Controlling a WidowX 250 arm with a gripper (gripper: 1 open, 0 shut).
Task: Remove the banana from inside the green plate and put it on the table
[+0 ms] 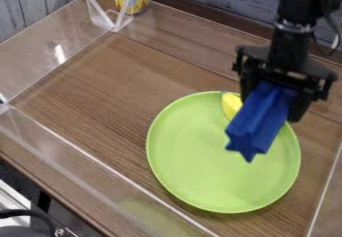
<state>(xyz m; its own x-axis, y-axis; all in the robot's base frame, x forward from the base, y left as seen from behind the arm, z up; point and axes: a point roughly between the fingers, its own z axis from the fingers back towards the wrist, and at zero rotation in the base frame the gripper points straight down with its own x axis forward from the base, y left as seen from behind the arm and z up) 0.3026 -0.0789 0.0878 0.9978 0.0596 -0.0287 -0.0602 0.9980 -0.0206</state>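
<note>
On the green plate [201,156], at its far rim, the banana [233,105] shows only as 1 small yellow stub, its long axis hidden. It sits just left of and below the gripper [278,93], mostly behind the long blue block [258,126] that the wide-spread fingers carry above the plate. Bare wood table [120,76] lies left of the plate.
</note>
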